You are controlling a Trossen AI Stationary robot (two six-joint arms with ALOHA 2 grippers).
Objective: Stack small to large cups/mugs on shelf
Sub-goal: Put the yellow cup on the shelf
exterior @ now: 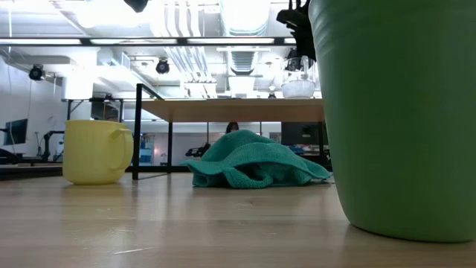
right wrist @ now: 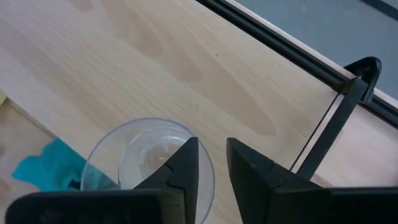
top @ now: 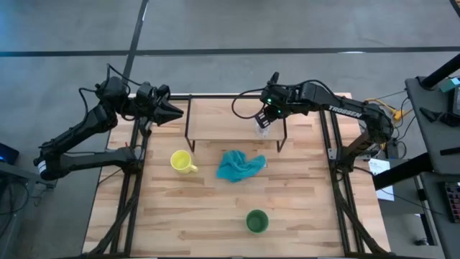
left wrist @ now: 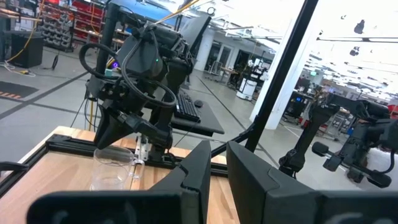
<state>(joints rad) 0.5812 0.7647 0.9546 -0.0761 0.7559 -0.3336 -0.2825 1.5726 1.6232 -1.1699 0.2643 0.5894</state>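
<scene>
The small clear glass cup (right wrist: 146, 152) stands on the right end of the light-wood shelf (top: 223, 119). My right gripper (right wrist: 211, 144) is over it from above and shut on it. The cup also shows in the low view as the glass cup (exterior: 297, 80) on top of the shelf plank (exterior: 223, 110). The yellow mug (top: 182, 161) stands upright on the table in front of the shelf's left part. The green cup (top: 256, 221) stands near the table's near edge. My left gripper (top: 180, 112) waits shut by the shelf's left end. My right gripper holds the glass cup by its rim wall (right wrist: 209, 169), on the side toward the table's right. One finger (right wrist: 180, 165) is inside the cup and the other (right wrist: 252, 171) outside, coming from above and pointing down. The cup stays upright with its base at the shelf top.
A crumpled teal cloth (top: 239, 166) lies on the table just in front of the shelf, between the mug and the green cup. The shelf's thin black legs (right wrist: 323, 134) stand beside the glass. Bare tabletop (top: 180, 216) lies at the near left.
</scene>
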